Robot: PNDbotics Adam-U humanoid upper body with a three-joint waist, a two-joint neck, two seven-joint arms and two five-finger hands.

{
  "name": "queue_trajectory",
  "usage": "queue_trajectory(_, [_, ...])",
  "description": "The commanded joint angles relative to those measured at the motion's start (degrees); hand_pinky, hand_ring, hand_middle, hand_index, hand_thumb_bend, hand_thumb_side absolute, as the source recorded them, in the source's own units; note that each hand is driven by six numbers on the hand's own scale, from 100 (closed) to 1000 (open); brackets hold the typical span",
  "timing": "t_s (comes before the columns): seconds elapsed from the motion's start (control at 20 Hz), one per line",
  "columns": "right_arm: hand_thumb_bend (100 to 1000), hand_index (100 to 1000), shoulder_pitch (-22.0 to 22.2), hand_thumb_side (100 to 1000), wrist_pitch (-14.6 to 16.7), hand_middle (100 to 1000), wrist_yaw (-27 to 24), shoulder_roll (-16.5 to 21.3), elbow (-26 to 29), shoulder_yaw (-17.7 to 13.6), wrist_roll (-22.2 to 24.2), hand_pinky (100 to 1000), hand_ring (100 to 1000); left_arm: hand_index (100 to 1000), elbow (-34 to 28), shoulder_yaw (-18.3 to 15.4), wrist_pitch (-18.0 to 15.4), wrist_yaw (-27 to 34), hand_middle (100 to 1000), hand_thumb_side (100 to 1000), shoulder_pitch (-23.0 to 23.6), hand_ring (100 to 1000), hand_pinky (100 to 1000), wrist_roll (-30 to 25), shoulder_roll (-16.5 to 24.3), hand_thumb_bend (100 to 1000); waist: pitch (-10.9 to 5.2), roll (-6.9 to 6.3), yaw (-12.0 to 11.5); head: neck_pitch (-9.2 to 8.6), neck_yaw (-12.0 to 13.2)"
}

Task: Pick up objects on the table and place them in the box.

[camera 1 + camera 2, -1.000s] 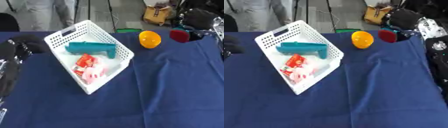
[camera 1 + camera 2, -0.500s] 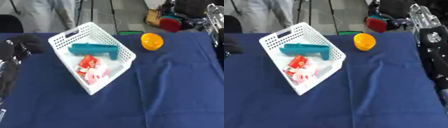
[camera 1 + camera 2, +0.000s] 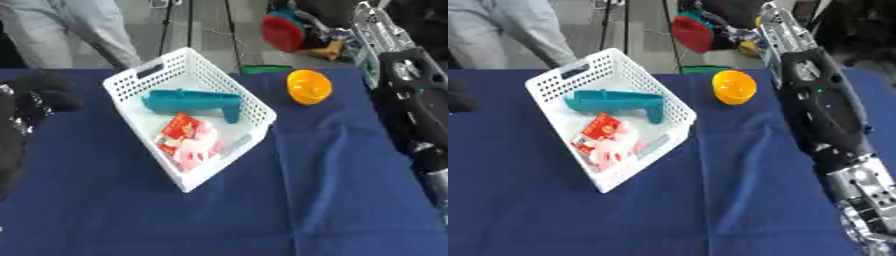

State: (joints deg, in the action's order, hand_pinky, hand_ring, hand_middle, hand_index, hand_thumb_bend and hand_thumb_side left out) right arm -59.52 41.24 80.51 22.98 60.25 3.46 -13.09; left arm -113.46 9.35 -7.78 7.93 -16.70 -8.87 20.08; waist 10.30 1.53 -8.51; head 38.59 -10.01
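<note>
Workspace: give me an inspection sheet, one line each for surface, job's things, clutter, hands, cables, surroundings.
Surface: table under a dark blue cloth, creased near the basket.
Job's things: white basket holds a teal tool, a red packet and a pink item; orange bowl lies on the cloth, outside the basket.
Clutter: nothing seen on the cloth.
Hands: right hand raised beyond the table's far edge, holding a red object; left hand at the left edge, fingers unclear.
Cables: a thin pale cable on the floor by the stand legs.
Surroundings: grey floor, stand legs, a person standing at the far left.
</note>
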Motion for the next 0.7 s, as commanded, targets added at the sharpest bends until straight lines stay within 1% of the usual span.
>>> queue_trajectory(0.05, [206,421,-2.0,100,-0.5,298,-0.3,-0.8,-0.5,0.1,-0.5,564,561,821,-1.1,0.1,-0.1,0.4,710,903,-1.0,687,757,-0.3,0.3,226,-0.80,-0.24,-0.2,-0.86,-0.5])
queue_trajectory(0.1, [176,426,-2.1,100,0.6,305,0.1,-1.9,-1.0,0.8,-0.3,568,564,820,-1.1,0.2,-0.1,0.4,710,903,-1.2,687,757,-0.4,0.2,227,-0.65,-0.31,-0.6,-1.15,-0.9])
queue_trajectory(0.25, [153,429,-2.3,100,4.7,309,2.0,-5.1,-3.0,1.8,0.7,572,566,820,-1.1,0.4,-0.2,0.6,710,905,-1.7,687,757,-0.6,-0.1,226,-0.17,-0.56,-1.3,-2.02,-1.8])
queue_trajectory(0.3, [129,431,-2.3,100,6.1,311,2.8,-6.2,-3.7,2.0,1.2,568,563,821,-1.1,0.5,-0.2,0.6,710,906,-1.9,687,758,-0.7,-0.2,225,0.02,-0.67,-1.5,-2.28,-2.1])
queue_trajectory(0.45, [119,435,-1.8,100,9.5,315,5.4,-8.9,-6.0,2.3,2.5,568,563,821,-1.1,0.7,-0.2,0.7,710,907,-2.1,687,758,-0.9,-0.4,225,0.35,-0.92,-1.8,-2.61,-2.6])
queue_trajectory(0.55, [115,435,-1.5,100,10.4,314,6.8,-9.9,-6.8,2.2,2.6,565,561,821,-1.1,0.6,-0.2,0.7,710,907,-2.1,687,758,-0.9,-0.5,225,0.42,-0.98,-1.8,-2.64,-2.7])
queue_trajectory(0.6, [100,436,-1.1,100,10.6,316,7.6,-11.0,-7.4,2.5,2.8,559,558,821,-1.1,0.7,-0.2,0.7,710,911,-2.2,687,758,-1.0,-0.5,225,0.62,-1.05,-1.8,-2.72,-2.8])
queue_trajectory(0.7, [100,439,-0.3,100,10.7,318,9.9,-13.4,-9.0,3.4,3.7,562,563,821,-1.1,0.8,-0.3,0.7,710,910,-2.4,687,758,-1.1,-0.7,225,0.95,-1.19,-1.8,-2.75,-2.9])
